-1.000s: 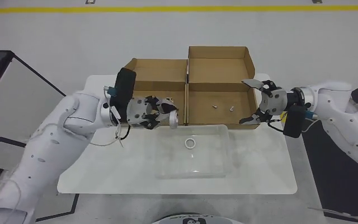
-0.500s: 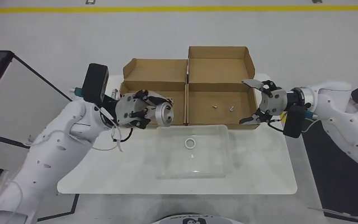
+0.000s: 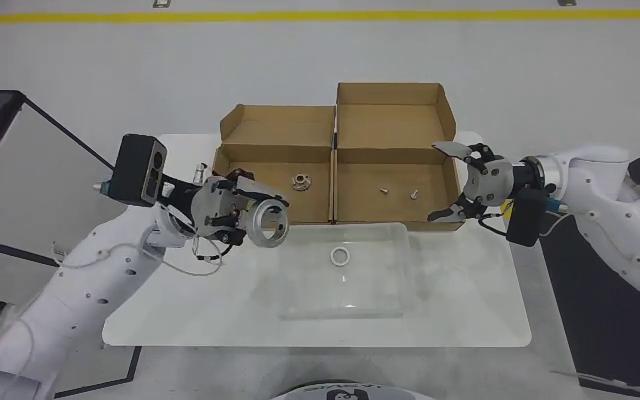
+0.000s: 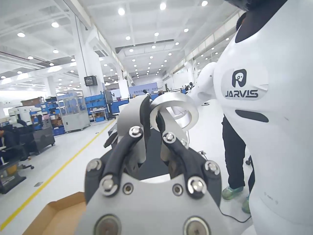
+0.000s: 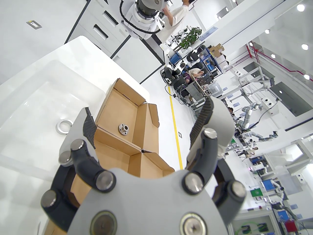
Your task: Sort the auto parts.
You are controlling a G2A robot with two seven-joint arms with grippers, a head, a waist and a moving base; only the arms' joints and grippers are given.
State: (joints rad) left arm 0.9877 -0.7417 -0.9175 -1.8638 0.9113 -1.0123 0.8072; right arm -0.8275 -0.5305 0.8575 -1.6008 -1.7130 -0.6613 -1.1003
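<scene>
Top view: ring (image 3: 268, 221) in left pincer (image 3: 254, 213)

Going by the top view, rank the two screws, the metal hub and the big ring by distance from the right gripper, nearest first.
1. The two screws, in the right box, beside the right gripper.
2. The metal hub, in the left box.
3. The big ring, held in the left gripper.

Wide-spread tool (image 5: 149, 107) near cardboard boxes (image 5: 144, 123), flanged part (image 5: 123, 128) inside one.
</scene>
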